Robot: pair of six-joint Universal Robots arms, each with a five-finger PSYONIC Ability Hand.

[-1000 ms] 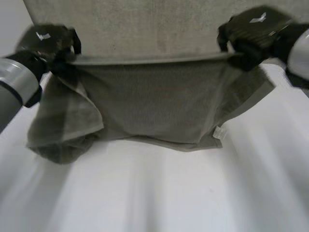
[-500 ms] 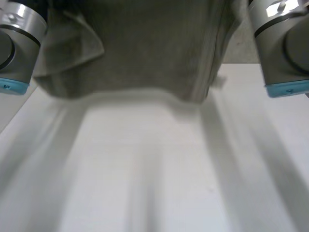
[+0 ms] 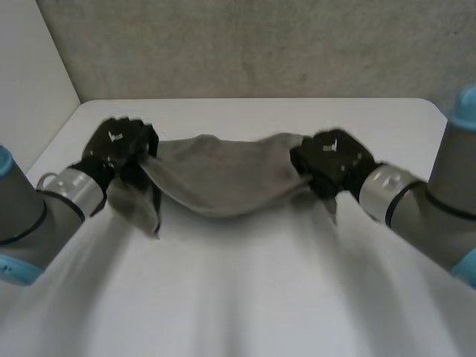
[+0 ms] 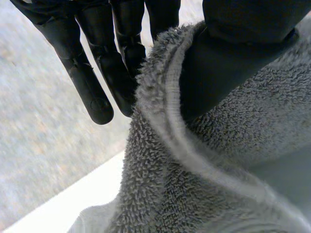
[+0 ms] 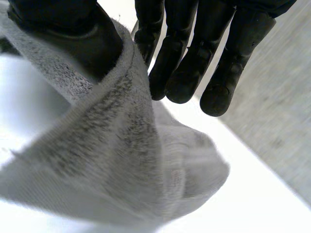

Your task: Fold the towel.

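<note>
A grey terry towel (image 3: 219,175) hangs slack between my two hands over the far half of the white table (image 3: 245,297). My left hand (image 3: 119,149) pinches the towel's left end, and a flap of cloth droops below it. In the left wrist view the thumb (image 4: 233,53) presses the hemmed edge of the towel (image 4: 194,160) against the fingers (image 4: 104,63). My right hand (image 3: 331,160) pinches the right end. In the right wrist view its thumb (image 5: 82,39) clamps the towel (image 5: 107,160) against the fingers (image 5: 194,58).
A grey wall (image 3: 260,44) rises behind the table's far edge, and a white panel (image 3: 30,74) stands at the far left. Both grey arms reach in from the near corners.
Both hands have carried the towel away from the camera and down toward the far part of the table. The cloth, earlier stretched wide and hanging close to the camera, now sags bunched between them.
</note>
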